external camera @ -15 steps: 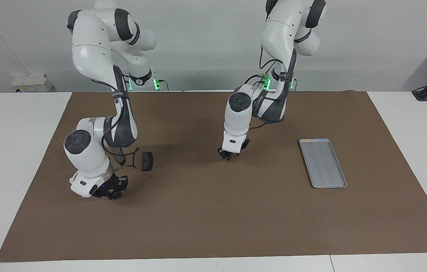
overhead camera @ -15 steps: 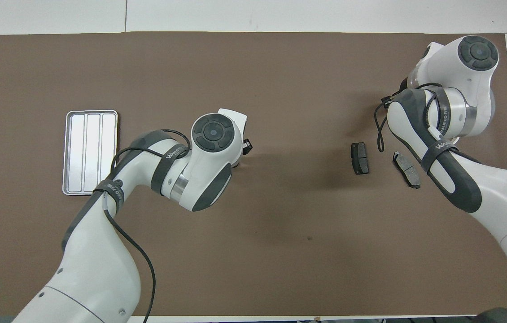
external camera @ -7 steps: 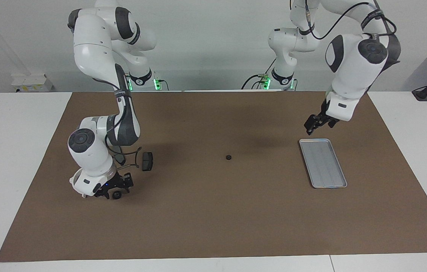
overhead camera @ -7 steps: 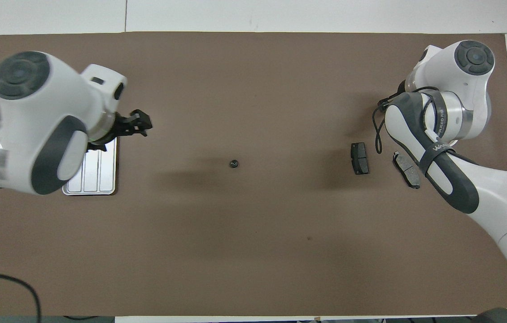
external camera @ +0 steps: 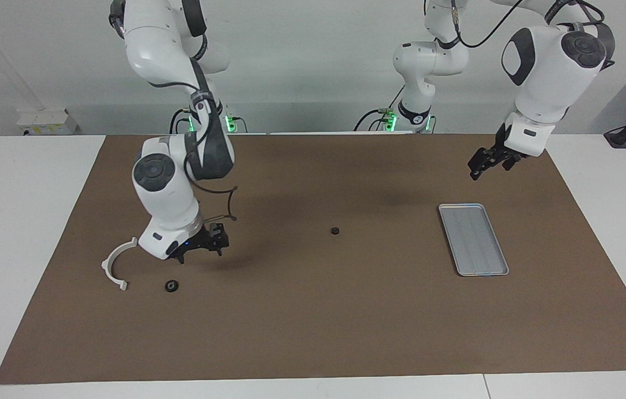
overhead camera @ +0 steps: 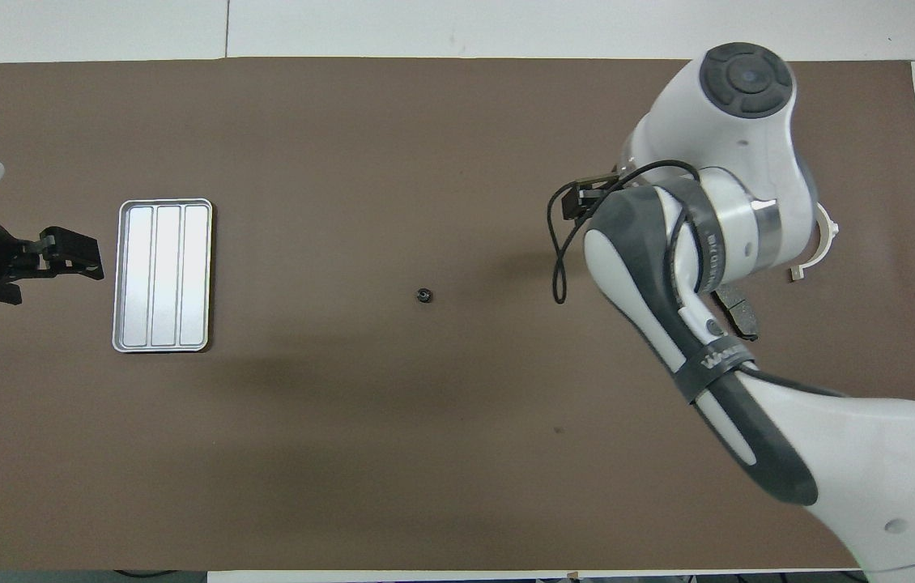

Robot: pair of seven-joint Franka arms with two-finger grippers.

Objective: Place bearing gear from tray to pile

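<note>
A small black bearing gear [external camera: 335,230] [overhead camera: 423,295] lies alone mid-table on the brown mat. A second small black round part [external camera: 172,286] lies beside the white plastic arc [external camera: 116,263] [overhead camera: 818,243] of the pile. One dark brake pad [overhead camera: 737,312] shows partly under the right arm. The silver tray [external camera: 473,238] [overhead camera: 162,275] holds nothing. My right gripper [external camera: 202,248] hangs open over the pile, holding nothing. Up in the air at the left arm's end of the table, just past the tray's rim, my left gripper [external camera: 486,163] [overhead camera: 89,257] is open with nothing in it.
The brown mat [external camera: 313,332] covers most of the white table. The right arm's forearm and a looping cable [overhead camera: 559,259] hang over the pile.
The left arm has left the gear mid-table and swung up to the tray's end. The right gripper let go of the round part, lifted and moved toward the robots, uncovering the arc.
</note>
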